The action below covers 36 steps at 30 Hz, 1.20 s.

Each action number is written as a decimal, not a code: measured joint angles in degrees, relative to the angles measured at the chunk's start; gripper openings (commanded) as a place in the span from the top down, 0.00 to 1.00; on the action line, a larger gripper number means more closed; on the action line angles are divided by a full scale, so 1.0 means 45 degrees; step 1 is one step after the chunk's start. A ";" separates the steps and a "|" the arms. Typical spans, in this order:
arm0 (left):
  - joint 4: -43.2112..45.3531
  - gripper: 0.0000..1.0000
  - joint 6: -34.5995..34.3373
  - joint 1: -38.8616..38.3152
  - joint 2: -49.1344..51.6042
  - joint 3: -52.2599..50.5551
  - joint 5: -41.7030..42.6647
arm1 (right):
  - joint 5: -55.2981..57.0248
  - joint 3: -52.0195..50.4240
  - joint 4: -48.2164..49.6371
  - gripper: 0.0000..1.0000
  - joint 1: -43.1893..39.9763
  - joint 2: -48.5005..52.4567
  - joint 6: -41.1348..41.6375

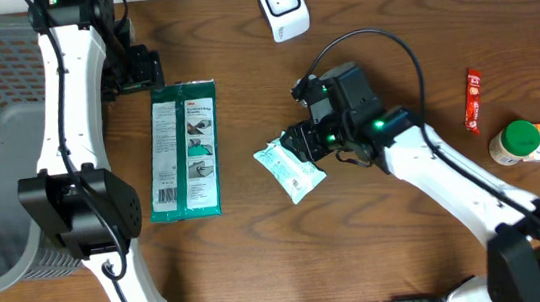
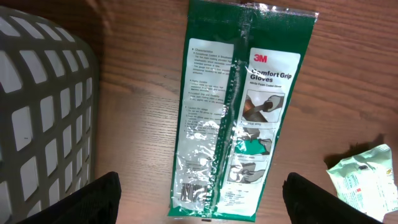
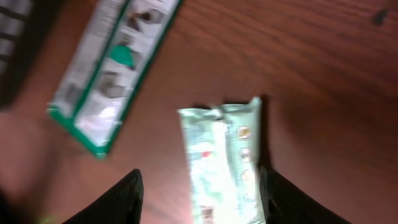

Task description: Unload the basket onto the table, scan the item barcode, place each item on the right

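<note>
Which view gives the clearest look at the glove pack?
Left wrist: the glove pack fills the frame, sharp enough to read its label, with what looks like the barcode near its lower end. Overhead shows the whole pack but small. Right wrist catches it blurred, cropped at the top edge.

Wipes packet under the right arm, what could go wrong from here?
The wipes packet lies on the table below the right tool's spread fingers; a regrasp could catch only its crinkled edge and slip. I can't see its barcode in the blurred right wrist view, so it may end up facing away from the scanner. The gloves pack lies close by and could get nudged.
</note>
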 measured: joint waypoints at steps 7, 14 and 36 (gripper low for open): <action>0.0005 0.16 0.0000 0.0000 0.0000 0.0000 -0.0005 | 0.0612 0.0000 0.0763 0.58 0.0209 0.2161 -0.0855; 0.0000 0.16 -0.0005 0.0000 0.0000 0.0000 -0.0005 | 0.0733 0.0000 0.0622 0.72 0.0209 0.3279 -0.1030; 0.0005 0.16 -0.0005 0.0000 0.0000 0.0000 -0.0005 | -0.1365 -0.0005 0.0384 0.57 -0.1802 0.2385 0.1987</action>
